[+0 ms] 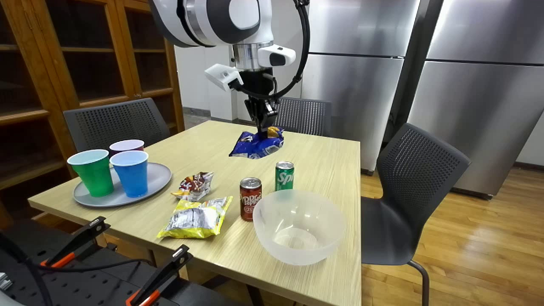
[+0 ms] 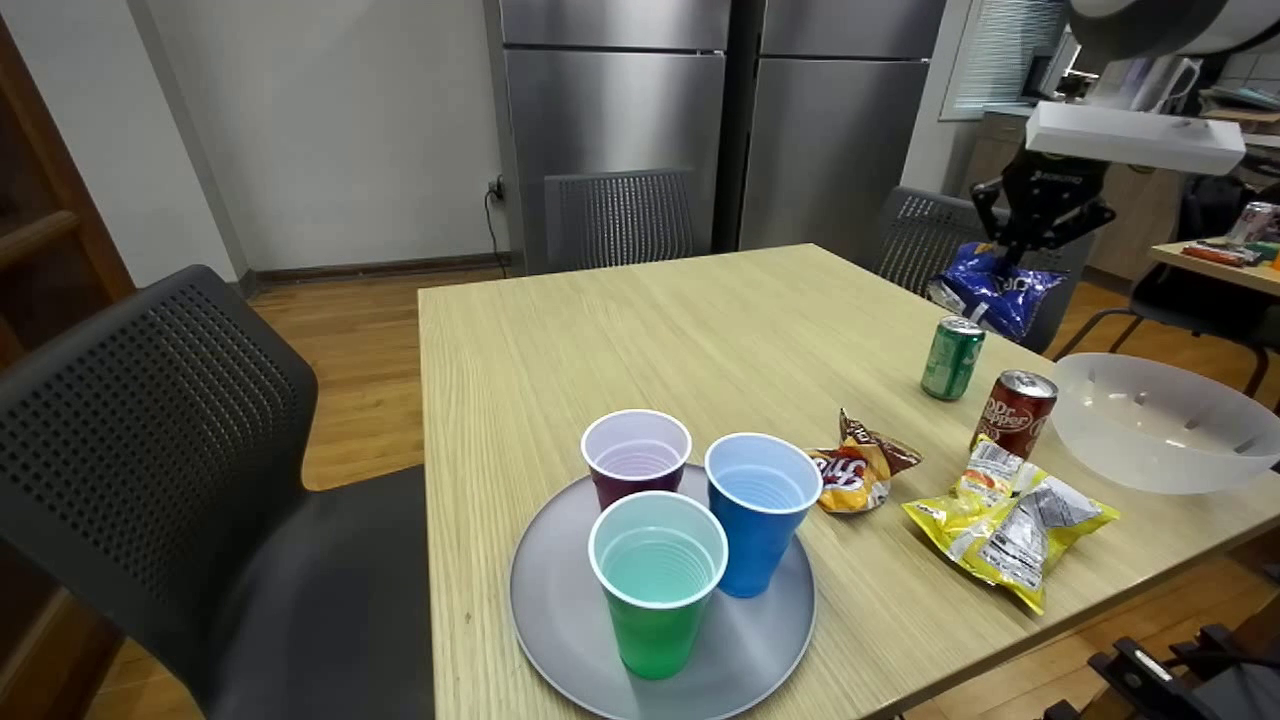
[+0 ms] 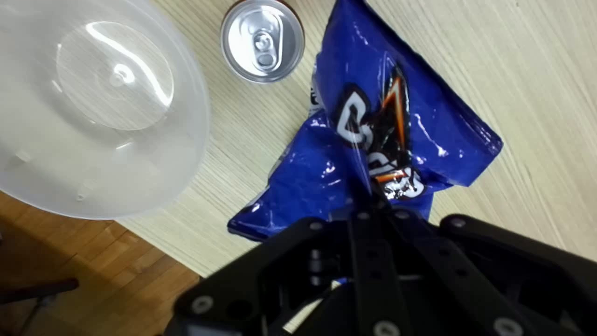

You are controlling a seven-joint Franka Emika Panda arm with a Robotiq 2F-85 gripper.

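- Jaws drawn almost together, the black two-fingered gripper (image 1: 262, 132) pinches a fold of a shiny blue plastic snack bag (image 3: 345, 140); small white letters on its body, in an exterior view, appear to read "ROBOTIQ"
- The bag hangs above the pale wood-grain table (image 1: 191, 146), corners loose; bold white letters and an orange streak show, but creases break up the name
- Slick film in so narrow a pinch could slip free, and a hard squeeze could crush whatever is inside
- Near the bag stands a green aluminium can (image 1: 284, 176), "Spr" legible before the curve takes the rest; by it, a dark red aluminium can (image 1: 250, 199) reads "Dr Pepper" over "23"; a trailing bag corner, carried too low, could tip either
- Beside the red can, a round frosted-plastic bowl (image 1: 293, 255) sits close to the table's edge, where a bump could shove it off
- Farther out lie a crinkled yellow snack bag (image 2: 1010, 530), its fine print too small to read, and a small brown-and-orange snack bag (image 2: 860, 470), its white lettering cut by folds
- On a round grey plate (image 2: 550, 590), green (image 2: 655, 620), blue (image 2: 755, 540) and maroon (image 2: 636, 450) plastic cups show no writing; a wide arm swing could topple them
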